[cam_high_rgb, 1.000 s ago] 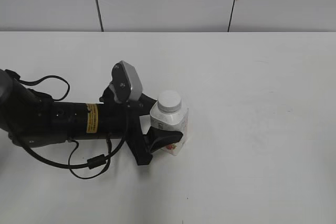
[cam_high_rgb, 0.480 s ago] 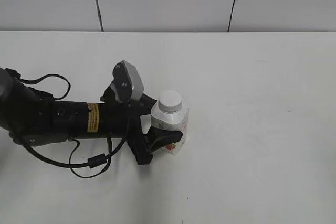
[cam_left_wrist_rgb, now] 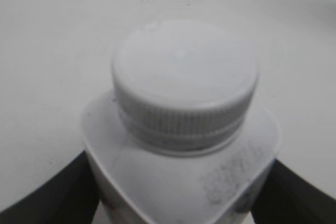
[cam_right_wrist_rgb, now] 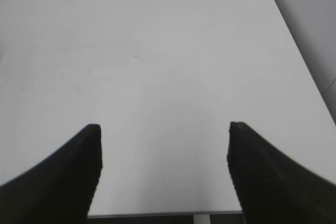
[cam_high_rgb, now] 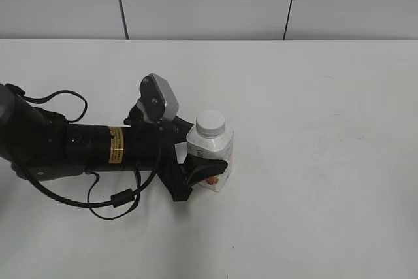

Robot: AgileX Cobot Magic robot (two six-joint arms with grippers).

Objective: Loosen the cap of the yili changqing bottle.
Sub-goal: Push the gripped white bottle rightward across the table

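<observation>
At the lower centre of the exterior view, my left gripper [cam_high_rgb: 204,166] is clamped on the body of the bottle [cam_high_rgb: 210,161], one dark finger [cam_high_rgb: 206,167] wrapped across the strawberry label, the bottle upright on the white table [cam_high_rgb: 326,129]. The cap [cam_high_rgb: 211,123] sits on top, untouched and seated on the neck as far as I can tell. My judgement is that the step in hand is steadying the bottle so the other arm can twist: I would hold the squeeze low on the body, firm enough to stop it spinning but not so hard that the soft walls buckle, and keep the neck clear.

The left wrist view fills its frame with what the exterior view cannot resolve: the cap's [cam_left_wrist_rgb: 185,77] ribbed rim, the sloped shoulders of the bottle [cam_left_wrist_rgb: 178,177], and a dark finger [cam_left_wrist_rgb: 47,192] at each lower corner.

Farthest off, the right wrist view alone shows my right gripper [cam_right_wrist_rgb: 164,166], fingers [cam_right_wrist_rgb: 58,182] spread wide apart over bare tabletop, holding nothing, with no bottle in its sight.
</observation>
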